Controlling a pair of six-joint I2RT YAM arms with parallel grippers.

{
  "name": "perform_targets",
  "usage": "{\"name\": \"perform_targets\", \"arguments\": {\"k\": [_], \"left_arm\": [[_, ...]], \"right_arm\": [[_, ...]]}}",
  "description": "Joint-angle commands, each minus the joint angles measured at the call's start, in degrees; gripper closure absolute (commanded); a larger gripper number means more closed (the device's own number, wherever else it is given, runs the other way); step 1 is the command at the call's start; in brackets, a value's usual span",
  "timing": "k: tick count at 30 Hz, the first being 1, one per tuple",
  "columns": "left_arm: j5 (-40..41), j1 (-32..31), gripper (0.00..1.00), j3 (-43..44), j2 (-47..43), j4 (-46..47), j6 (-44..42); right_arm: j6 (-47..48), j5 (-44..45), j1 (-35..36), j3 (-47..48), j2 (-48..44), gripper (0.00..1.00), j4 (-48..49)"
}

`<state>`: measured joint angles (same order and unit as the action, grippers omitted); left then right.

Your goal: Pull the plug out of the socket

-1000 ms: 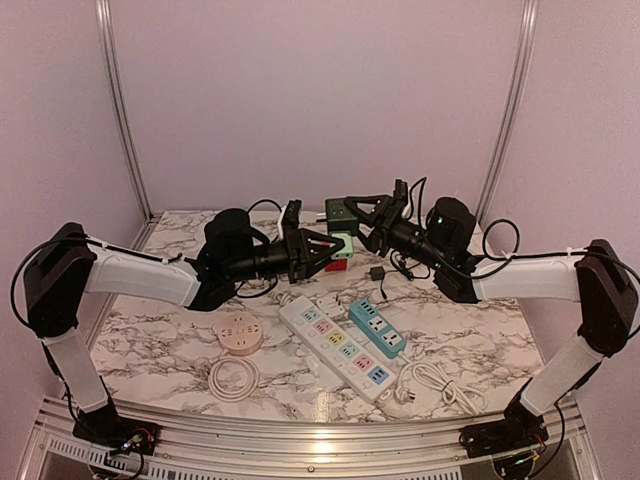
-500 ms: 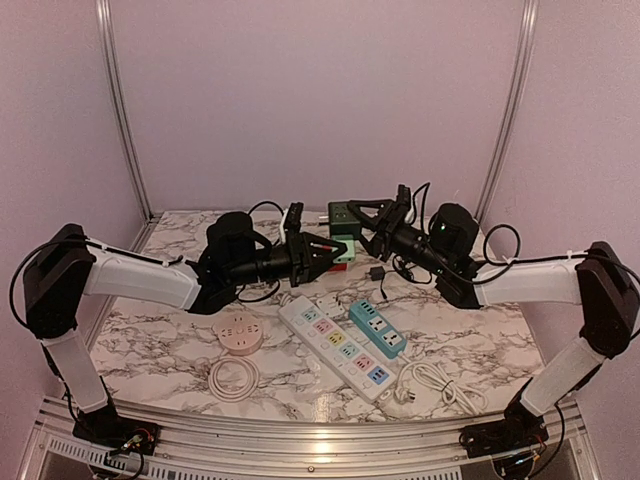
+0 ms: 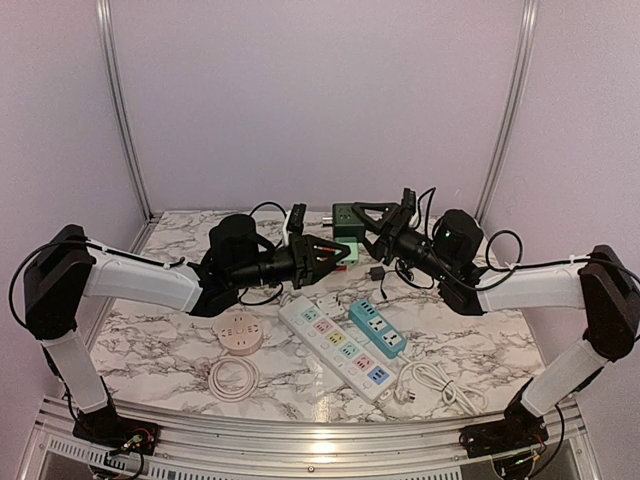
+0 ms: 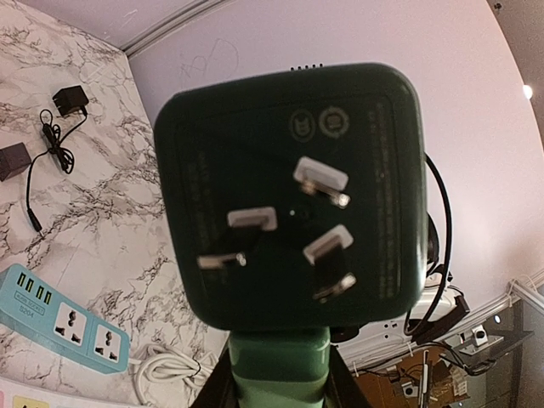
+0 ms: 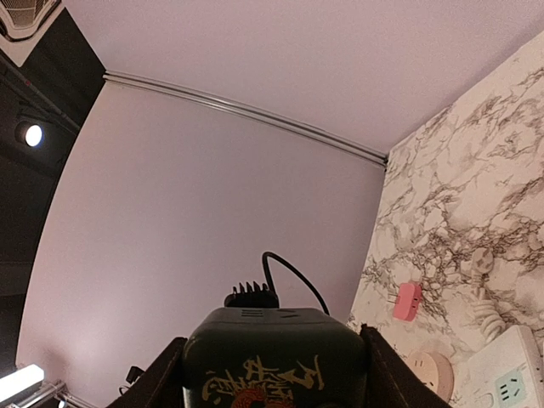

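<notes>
Boxy dark-green plug (image 4: 221,144), three flat metal prongs (image 4: 321,180); smooth light-green socket (image 4: 279,374).

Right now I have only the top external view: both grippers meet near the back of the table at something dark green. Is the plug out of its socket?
Observer: The left wrist view faces the dark green cube head-on. Its metal prongs stand bare, with nothing seated over them.
Operator: What does the left arm hold?
Observer: A light green piece sits between the fingers of the left gripper, just below the cube. I cannot tell whether the two touch.
Operator: And the right?
Observer: In the right wrist view the right gripper clamps the cube, with gold print facing the camera.
</notes>
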<state>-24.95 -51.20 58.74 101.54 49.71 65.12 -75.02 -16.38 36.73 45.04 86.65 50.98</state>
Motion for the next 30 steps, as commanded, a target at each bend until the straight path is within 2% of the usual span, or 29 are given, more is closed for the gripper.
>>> {"name": "perform_targets", "arguments": {"k": [1,16,23,30], "left_arm": [[-4.63,-2.36,1.0,-2.45,-0.57,-6.63,-3.39],[-4.19,-2.5,1.0,-4.98,-2.24,-5.59,-2.77],[-3.61,-2.56,1.0,-6.03,-2.97,-6.87,-3.39],[-5.31,-2.58,1.0,-7.06,-2.79,-2.09,-1.03]], "right_arm": [[0.36,9.71,-1.74,3.28,0.13,0.94,6.64],[2.73,11.28,-2.18,6.33,2.4,0.94,6.28],[0.6,10.7,-4.33,7.36,4.04,0.94,8.24],[2.78,9.87,-4.56,12.18,6.27,0.94,6.56]]}}
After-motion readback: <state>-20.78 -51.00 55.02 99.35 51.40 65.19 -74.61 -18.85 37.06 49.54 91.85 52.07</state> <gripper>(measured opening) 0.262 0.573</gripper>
